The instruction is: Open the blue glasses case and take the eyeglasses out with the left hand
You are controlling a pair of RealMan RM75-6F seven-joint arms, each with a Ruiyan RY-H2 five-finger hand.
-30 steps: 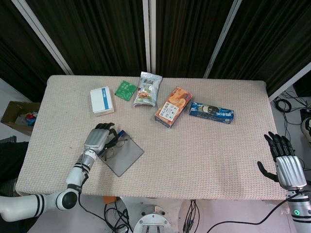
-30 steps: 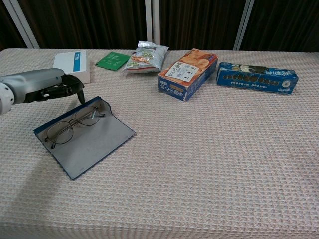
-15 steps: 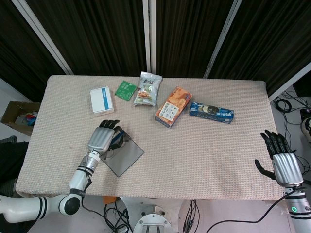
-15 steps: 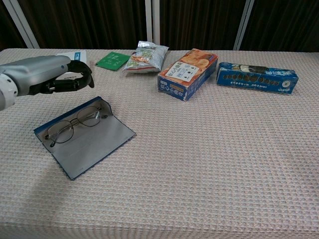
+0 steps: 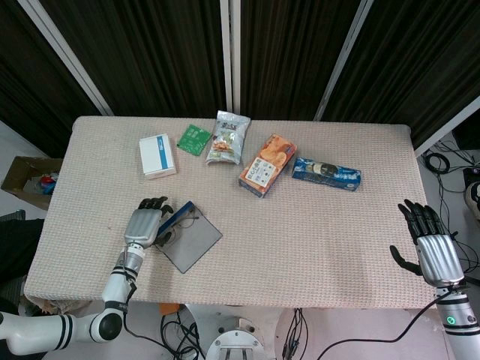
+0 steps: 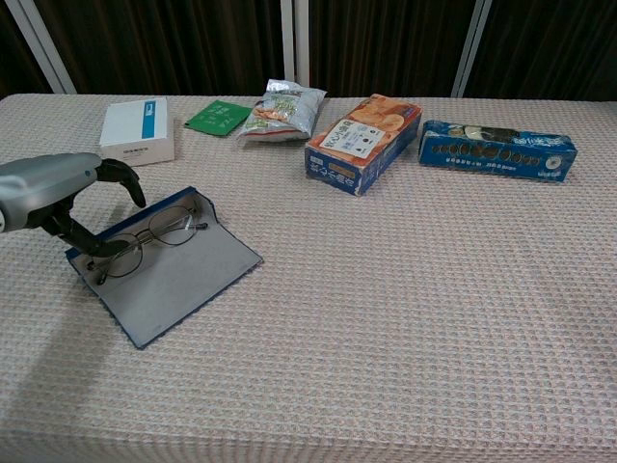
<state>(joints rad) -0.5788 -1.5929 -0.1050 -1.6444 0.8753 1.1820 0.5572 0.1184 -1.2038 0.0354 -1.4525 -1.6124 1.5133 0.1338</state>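
The blue glasses case (image 6: 183, 275) lies open and flat near the table's front left, grey lining up; the head view shows the case (image 5: 191, 240) too. The eyeglasses (image 6: 149, 236) rest on its far half, folded. My left hand (image 6: 53, 188) hangs over the case's left end. Its fingers (image 6: 125, 181) arch beyond the case's far edge, and the thumb (image 6: 87, 239) reaches over the left lens. Nothing is lifted. In the head view the left hand (image 5: 145, 223) covers only a small part of the glasses. My right hand (image 5: 433, 247) hovers open past the table's front right corner.
Along the far side sit a white box (image 6: 140, 130), a green packet (image 6: 217, 117), a snack bag (image 6: 281, 109), an orange biscuit box (image 6: 364, 142) and a long blue box (image 6: 496, 149). A cardboard box (image 5: 26, 180) stands on the floor left of the table.
My left hand has moved only slightly, thumb now over the left lens. The glasses and case have not moved.
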